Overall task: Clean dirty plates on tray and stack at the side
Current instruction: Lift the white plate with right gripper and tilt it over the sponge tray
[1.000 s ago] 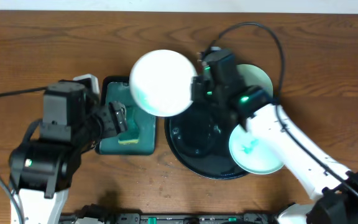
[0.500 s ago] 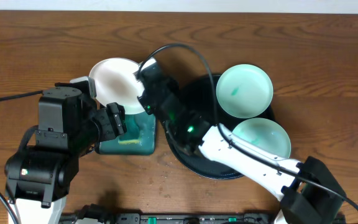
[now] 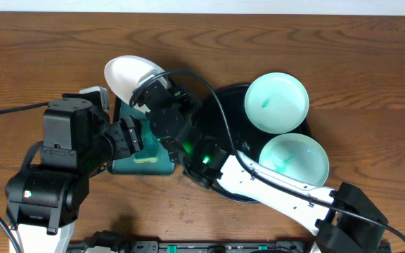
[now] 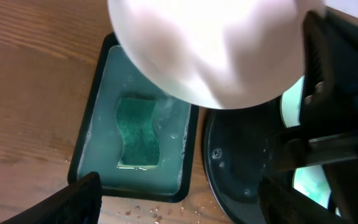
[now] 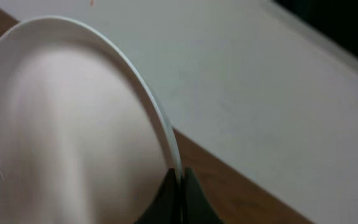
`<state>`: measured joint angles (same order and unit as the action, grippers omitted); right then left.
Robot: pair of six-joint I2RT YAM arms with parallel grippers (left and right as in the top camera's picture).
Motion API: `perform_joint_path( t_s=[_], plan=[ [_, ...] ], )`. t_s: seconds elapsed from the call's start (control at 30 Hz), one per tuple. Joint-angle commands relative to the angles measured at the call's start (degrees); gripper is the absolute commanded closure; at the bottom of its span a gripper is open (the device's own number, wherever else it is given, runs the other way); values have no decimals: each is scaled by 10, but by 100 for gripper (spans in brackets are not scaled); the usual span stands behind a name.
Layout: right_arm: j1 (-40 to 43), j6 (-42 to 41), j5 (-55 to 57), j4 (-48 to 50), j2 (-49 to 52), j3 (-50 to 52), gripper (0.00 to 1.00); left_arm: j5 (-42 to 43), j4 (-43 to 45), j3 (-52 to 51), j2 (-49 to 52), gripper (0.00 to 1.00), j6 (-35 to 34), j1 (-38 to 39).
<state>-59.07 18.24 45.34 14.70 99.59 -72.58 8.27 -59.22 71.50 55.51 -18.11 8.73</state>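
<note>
The right hand (image 3: 148, 97) pinches one plate (image 3: 127, 72) by its rim, tipped up just ahead of the spread, empty left hand (image 3: 133, 133) near the sponge (image 4: 137, 132) — offered for wiping, I'd guess — while two plates (image 3: 276, 102) lie to the right of it on the round tray (image 4: 232, 155).

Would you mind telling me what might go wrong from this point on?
1. The right hand pinches the white plate only at its rim, so it may slip and fall onto or beside the sponge tray.
2. The open left hand sits close beside the right arm; reaching for the sponge could cause a bump.
</note>
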Motion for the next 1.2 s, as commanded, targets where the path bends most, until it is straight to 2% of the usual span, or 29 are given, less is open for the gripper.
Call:
perform_joint_path(
  t_s=[0.0,0.67,1.17],
  plan=[
    [-6,47,48,17,-16,-7,99,1,-2,4,-1,19,3,-2],
    [-7,63,52,26,-16,-7,99,1,-2,4,-1,19,3,-2],
    [-5,89,52,77,-16,-7,99,1,-2,4,-1,19,3,-2]
  ],
)
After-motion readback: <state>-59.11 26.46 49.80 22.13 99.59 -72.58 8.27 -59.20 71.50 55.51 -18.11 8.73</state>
